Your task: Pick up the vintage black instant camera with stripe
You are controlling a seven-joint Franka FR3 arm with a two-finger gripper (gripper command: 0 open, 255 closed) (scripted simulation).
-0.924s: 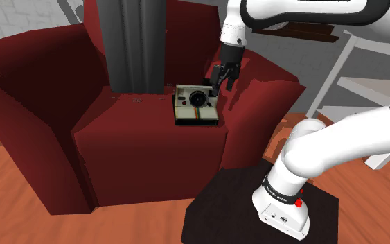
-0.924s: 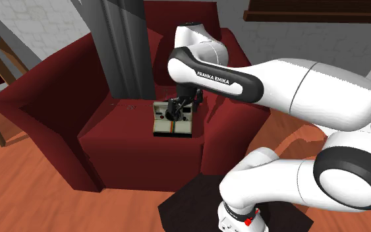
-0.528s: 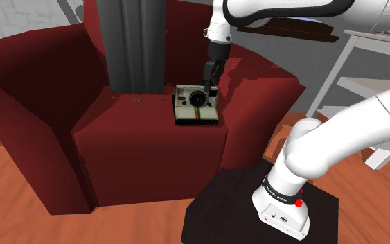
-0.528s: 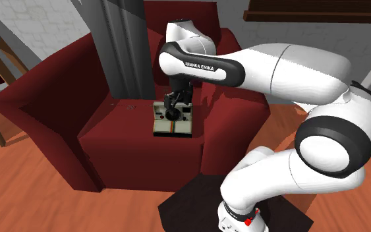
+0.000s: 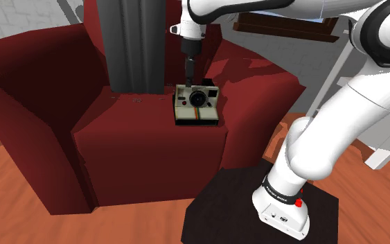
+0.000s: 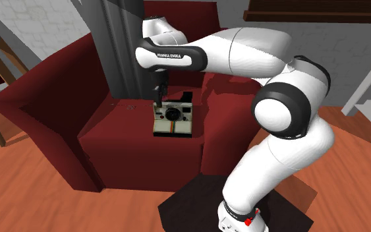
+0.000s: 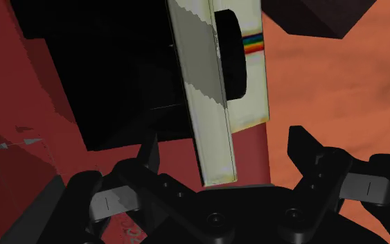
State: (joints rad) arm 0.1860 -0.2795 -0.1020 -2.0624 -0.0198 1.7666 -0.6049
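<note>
Instant camera [image 5: 195,107], with a cream front, a rainbow stripe and a black lens, lies on the seat of the dark red armchair [image 5: 131,145], near the seat's front edge. The black gripper [image 5: 187,77] hangs just above its far corner. In the wrist view the fingers [image 7: 304,149] stand wide apart, with the camera's edge between them and not clasped.

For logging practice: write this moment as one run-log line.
cream-and-black instant camera, rainbow stripe: unheld, on dark red armchair | black tool: open, above it
</note>
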